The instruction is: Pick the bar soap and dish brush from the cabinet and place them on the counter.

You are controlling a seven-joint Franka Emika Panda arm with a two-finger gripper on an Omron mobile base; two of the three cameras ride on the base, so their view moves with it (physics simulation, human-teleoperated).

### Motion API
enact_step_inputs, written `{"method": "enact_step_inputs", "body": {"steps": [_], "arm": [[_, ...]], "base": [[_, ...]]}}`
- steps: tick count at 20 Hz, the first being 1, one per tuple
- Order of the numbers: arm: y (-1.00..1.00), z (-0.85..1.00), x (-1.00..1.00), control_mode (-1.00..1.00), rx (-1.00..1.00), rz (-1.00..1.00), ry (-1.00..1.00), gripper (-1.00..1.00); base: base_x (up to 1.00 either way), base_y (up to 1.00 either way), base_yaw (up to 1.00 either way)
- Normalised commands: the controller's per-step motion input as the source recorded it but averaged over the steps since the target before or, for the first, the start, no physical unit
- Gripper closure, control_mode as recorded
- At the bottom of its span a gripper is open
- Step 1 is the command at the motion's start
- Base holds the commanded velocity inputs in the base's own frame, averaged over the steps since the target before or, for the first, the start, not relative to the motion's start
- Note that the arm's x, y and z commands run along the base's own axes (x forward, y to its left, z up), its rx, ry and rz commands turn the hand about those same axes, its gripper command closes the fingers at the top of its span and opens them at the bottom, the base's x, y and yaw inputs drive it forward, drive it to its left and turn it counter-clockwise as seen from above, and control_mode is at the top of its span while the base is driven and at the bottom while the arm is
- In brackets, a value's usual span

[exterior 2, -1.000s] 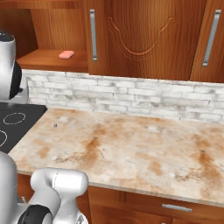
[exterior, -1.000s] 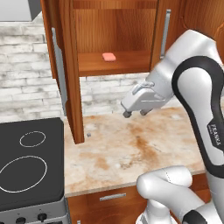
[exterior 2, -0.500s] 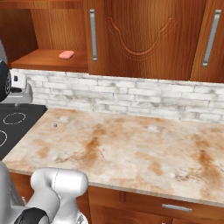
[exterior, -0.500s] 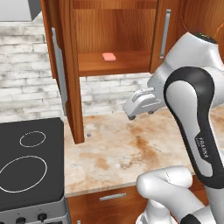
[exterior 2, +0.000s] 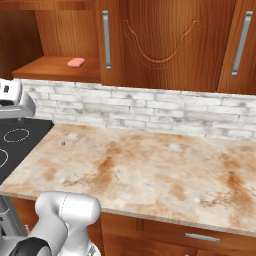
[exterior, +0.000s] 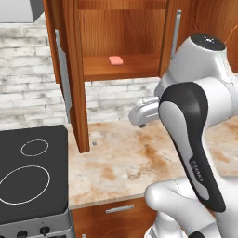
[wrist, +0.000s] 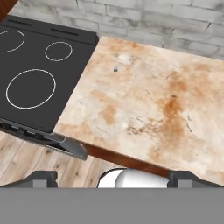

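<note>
Stove (exterior: 32, 176) at far left, black with white rings, butting against the counter (exterior: 121, 162). Above, cabinet (exterior: 74, 69) standing open, its door edge hanging down past the shelf toward the counter's left end. Soap (exterior: 115, 60) lying flat on the shelf (exterior: 121, 69), pink, toward the middle, alone there as far as can be seen (dish brush not made out anywhere). Below and to the right of the soap, gripper (exterior: 139, 118) hovering above the counter in front of the brick wall, mostly masked by the arm's dark elbow in the left base view. Well apart from the soap: lower than the shelf, outside the cabinet, touching nothing.

From the right base view, soap (exterior 2: 76, 62) again on the shelf at upper left, closed doors (exterior 2: 165, 45) with silver handles to its right, counter (exterior 2: 150, 170) spreading beneath, hand's white body poking in at the left edge under the shelf.

Hand view looking down: stove (wrist: 39, 74) left, counter (wrist: 148, 105) right, wooden floor (wrist: 26, 162) lower left. Finger tips (wrist: 43, 178) at the bottom corners, set wide apart, nothing between them (jaws fully spread, empty).
</note>
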Motion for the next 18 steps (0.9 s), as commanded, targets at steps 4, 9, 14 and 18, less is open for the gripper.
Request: {"method": "enact_step_inputs", "body": {"steps": [4, 9, 14, 18], "arm": [[-0.32, 0.14, -0.18, -1.0, 0.0, -0.05, -0.07, -1.0], [-0.26, 0.13, -0.02, -1.0, 0.01, -0.09, -0.06, -1.0], [-0.35, 0.05, 0.0, -1.0, 0.0, -0.02, -0.16, -1.0], [-0.25, 0.0, 0.04, -1.0, -0.02, -0.03, -0.21, -1.0]], "base": [[0.0, 0.0, 0.0], [0.0, 0.0, 0.0], [0.0, 0.0, 0.0], [0.0, 0.0, 0.0]]}}
